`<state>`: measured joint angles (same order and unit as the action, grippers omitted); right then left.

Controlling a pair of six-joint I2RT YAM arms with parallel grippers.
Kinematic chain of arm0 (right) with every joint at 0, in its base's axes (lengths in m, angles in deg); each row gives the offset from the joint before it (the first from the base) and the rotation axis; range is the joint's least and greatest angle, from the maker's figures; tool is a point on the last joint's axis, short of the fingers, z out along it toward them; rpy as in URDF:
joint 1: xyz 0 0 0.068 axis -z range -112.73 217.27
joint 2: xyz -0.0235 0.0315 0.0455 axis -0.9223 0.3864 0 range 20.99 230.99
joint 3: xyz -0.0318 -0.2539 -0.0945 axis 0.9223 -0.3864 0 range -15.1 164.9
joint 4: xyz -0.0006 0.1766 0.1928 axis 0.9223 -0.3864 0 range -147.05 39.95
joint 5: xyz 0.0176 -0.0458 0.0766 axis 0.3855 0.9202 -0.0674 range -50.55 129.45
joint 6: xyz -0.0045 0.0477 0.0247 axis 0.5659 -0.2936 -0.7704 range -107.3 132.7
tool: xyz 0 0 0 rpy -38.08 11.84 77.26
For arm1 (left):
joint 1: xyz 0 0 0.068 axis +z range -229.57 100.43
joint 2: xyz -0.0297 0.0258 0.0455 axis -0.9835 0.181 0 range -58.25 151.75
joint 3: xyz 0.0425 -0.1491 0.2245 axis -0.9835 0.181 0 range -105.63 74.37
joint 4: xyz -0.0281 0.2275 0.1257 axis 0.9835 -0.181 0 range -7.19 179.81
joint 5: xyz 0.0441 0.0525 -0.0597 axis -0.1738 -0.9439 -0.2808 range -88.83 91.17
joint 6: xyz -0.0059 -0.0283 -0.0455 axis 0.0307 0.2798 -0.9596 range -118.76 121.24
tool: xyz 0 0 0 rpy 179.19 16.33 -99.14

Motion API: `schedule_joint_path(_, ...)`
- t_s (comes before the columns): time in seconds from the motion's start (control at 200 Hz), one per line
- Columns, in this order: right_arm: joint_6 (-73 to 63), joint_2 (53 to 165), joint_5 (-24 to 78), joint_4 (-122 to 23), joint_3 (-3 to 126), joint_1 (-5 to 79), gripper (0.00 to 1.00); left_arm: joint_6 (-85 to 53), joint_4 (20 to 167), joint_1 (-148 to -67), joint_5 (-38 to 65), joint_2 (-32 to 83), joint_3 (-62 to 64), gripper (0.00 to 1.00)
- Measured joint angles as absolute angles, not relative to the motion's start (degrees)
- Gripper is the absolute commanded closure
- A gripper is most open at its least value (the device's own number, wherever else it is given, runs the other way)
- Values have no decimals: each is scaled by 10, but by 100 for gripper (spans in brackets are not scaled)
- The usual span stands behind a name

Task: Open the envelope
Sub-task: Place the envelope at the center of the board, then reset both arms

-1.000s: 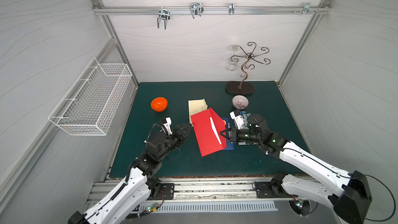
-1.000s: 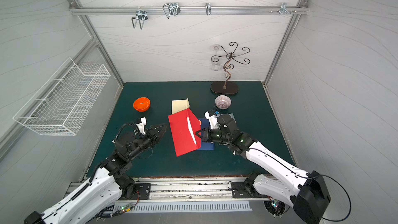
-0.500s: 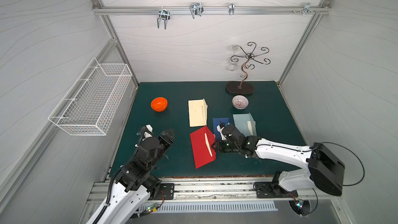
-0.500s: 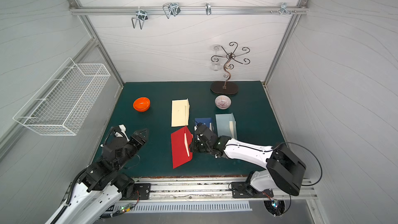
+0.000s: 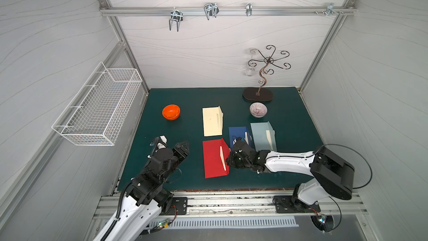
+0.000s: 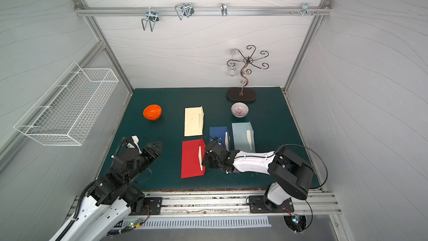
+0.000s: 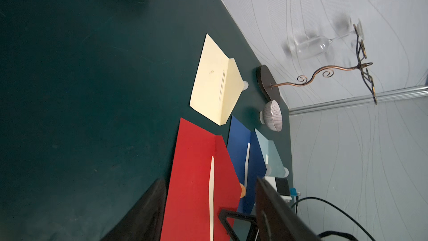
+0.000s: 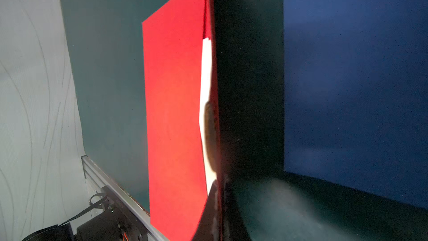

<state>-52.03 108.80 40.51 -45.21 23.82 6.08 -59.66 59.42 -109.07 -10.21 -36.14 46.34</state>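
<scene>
Jaws of right gripper [image 5: 228, 158] are together, nipped on the free edge of the flap [image 7: 225, 172] of red envelope [image 5: 213, 158]. Its wrist view shows the flap standing near upright and running into the fingertips, w/ a white strip [image 8: 205, 77] showing beside it. Red envelope lies on green mat [image 5: 162, 177], front-centre, its near edge close to the mat's front edge. Cream envelope [image 5: 212, 121] is just behind it, and dark blue envelope [image 5: 236, 133] just beside right gripper. Left gripper [image 5: 181, 150] hangs apart from red envelope, jaws spread, nothing btwn them, pinning nothing. Risks, as I judge them: the body isn't held down, so more pull on the flap prob. drags or lifts the whole red envelope instead of folding the flap back, and it could slide toward the mat's front edge. Thin paper in a tip-only pinch may slip out, and the flap may spring partway shut. A hard tug could crease or tear it at the fold. Right gripper's wrist sits over dark blue envelope, so a sideways swing could knock that one's flap.
</scene>
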Motion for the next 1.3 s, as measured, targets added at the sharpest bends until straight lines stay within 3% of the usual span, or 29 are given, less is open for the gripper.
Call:
schedule_joint_path(0.18,-524,1105,403,-449,241,59,85,-586,599,-1091,-87,-354,463,35)
schedule_joint_path(0.225,-525,1105,403,-449,241,59,77,-584,601,-1091,-85,-353,463,35)
schedule_joint_path(0.305,-523,1100,406,-456,242,58,55,-575,604,-1091,-82,-351,463,33)
schedule_joint_path(0.44,-510,1054,425,-513,251,58,42,-558,607,-1091,-81,-339,462,28)
schedule_joint_path(0.61,-469,923,505,-624,267,58,19,-530,614,-1091,-105,-320,461,10)
schedule_joint_path(0.65,-451,884,546,-656,275,58,13,-516,619,-1091,-120,-314,460,1)
schedule_joint_path(0.685,-435,850,587,-679,282,58,2,-498,629,-1091,-135,-306,459,0)
schedule_joint_path(0.83,-322,735,792,-688,275,68,1,-395,708,-1090,-224,-230,445,0)
schedule_joint_path(0.9,-240,709,848,-653,247,128,1,-332,762,-1087,-275,-170,431,0)
schedule_joint_path(1.111,-103,747,854,-595,190,438,1,-181,915,-967,-330,26,391,0)
schedule_joint_path(1.301,-39,806,802,-482,126,497,1,-78,1063,-893,-341,85,472,1)
